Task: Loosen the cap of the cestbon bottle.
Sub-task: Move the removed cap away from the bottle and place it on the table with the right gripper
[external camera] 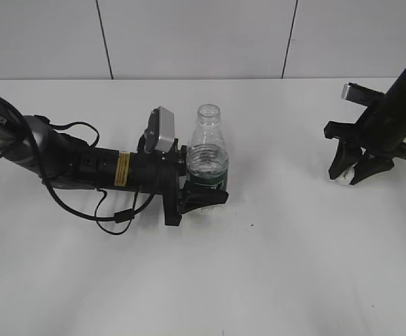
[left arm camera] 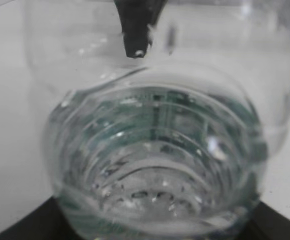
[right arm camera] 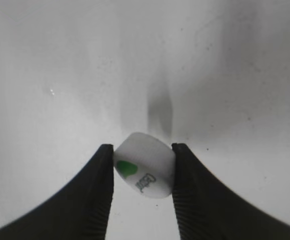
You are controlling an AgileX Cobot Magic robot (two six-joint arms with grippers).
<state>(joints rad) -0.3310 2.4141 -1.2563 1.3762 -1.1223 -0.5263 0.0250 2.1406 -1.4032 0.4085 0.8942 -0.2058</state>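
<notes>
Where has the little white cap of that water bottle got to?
The cap is off the bottle, pinched in the right hand low over the table at the right of the exterior view. The left hand grips the open bottle mid-table.

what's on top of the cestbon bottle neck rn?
Nothing: the cestbon bottle stands open-mouthed in the left gripper. Its cap is off, pinched in the right gripper low over the table. Touchdown is hidden.

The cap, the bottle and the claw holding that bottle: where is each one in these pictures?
cap [right arm camera: 145, 172], right wrist view, on its white side wall between the jaws.
bottle [external camera: 208, 150], exterior view, on its clear upper body.
left gripper [external camera: 204, 199], exterior view, at the jaws clamping the bottle's lower part.
</notes>
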